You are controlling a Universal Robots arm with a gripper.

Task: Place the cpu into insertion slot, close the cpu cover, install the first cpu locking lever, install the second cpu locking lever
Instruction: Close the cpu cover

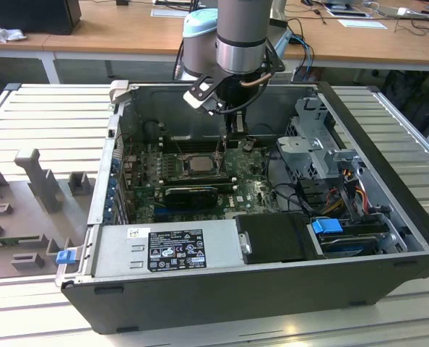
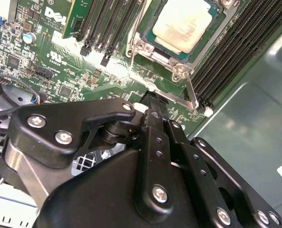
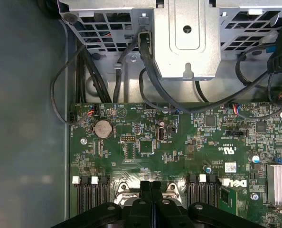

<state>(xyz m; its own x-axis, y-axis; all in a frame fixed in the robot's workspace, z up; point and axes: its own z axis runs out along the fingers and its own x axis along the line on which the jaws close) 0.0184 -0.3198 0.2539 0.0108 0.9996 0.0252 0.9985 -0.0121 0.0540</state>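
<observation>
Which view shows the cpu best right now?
Second wrist view: the cpu is close, its pale top unobstructed. The exterior view shows it small and distant; in the first wrist view the gripper blocks it.

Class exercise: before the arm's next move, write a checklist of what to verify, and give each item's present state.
1. Cpu lies flat: ok.
2. Cover down around it: not yet.
3. Lever latched: cannot tell.
4. Pincer shut: ok.
5. Pincer low over board, beside cpu: ok.
</observation>
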